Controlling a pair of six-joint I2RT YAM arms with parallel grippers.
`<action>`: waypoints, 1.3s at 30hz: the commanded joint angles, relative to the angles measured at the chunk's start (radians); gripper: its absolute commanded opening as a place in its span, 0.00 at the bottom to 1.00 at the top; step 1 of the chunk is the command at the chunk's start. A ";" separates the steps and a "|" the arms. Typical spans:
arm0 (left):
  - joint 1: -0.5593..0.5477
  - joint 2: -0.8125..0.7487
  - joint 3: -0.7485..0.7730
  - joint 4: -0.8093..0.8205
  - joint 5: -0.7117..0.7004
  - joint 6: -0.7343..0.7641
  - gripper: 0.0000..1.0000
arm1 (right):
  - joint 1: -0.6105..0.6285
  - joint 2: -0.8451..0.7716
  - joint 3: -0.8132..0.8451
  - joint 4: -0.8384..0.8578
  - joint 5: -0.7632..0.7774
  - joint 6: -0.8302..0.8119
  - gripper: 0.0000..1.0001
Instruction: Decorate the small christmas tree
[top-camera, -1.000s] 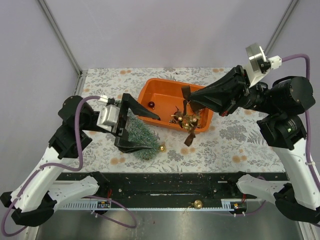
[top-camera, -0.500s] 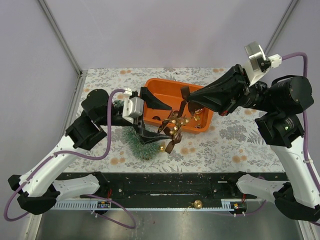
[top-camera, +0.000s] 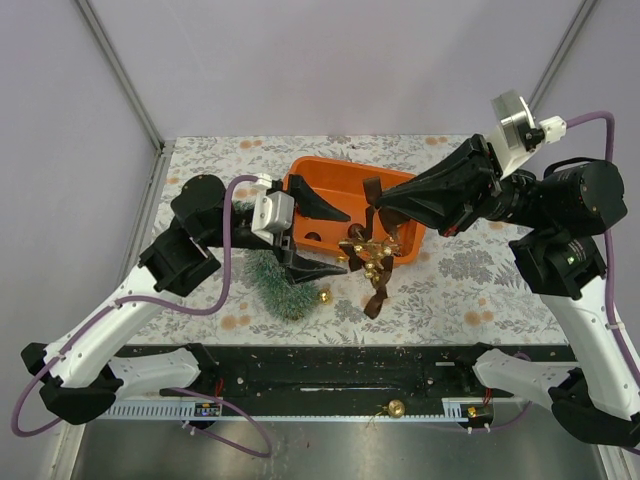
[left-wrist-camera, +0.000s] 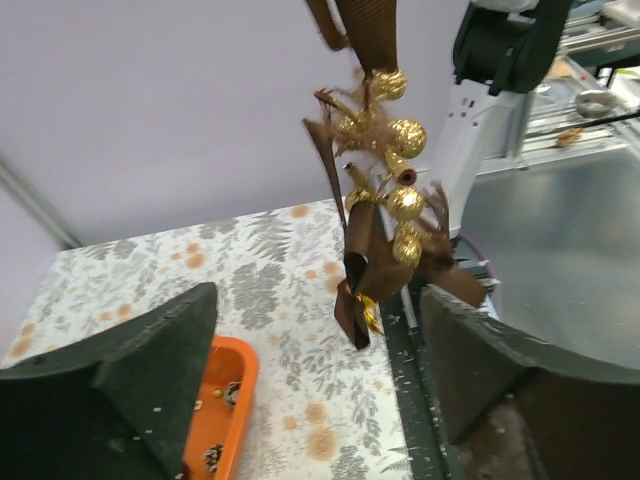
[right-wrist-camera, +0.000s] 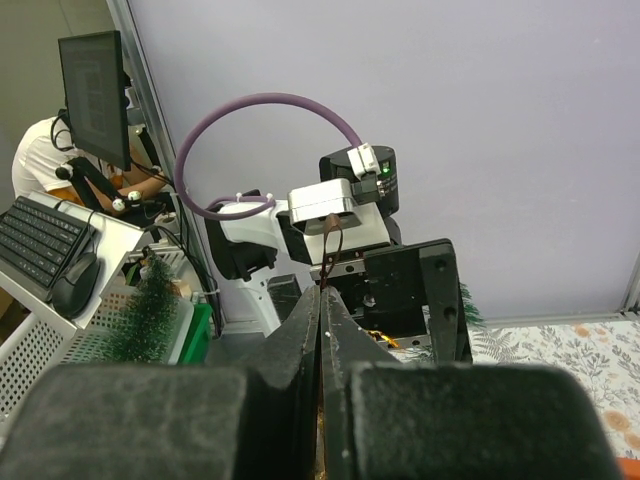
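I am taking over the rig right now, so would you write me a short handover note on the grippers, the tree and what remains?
Left gripper: open, holding nothing, jaws facing the hanging ornament cluster.
Right gripper: shut on the cluster's brown ribbon; the cluster dangles over the near edge of the orange tray.
Small christmas tree: on the table beneath the left arm, beside the tray. A gold bauble sits against it; I cannot tell whether it is attached.
Done: the cluster is out of the tray.
Left: get the cluster onto the tree.
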 joint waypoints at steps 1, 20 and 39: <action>-0.018 0.000 0.048 0.015 0.088 -0.005 0.92 | 0.005 -0.013 -0.005 0.037 -0.006 0.005 0.00; -0.005 -0.023 0.033 0.064 -0.076 0.033 0.20 | 0.005 -0.031 -0.043 0.037 0.005 0.002 0.00; 0.010 0.007 0.370 -0.055 -0.171 0.345 0.00 | 0.005 -0.134 -0.275 0.025 0.127 -0.021 0.08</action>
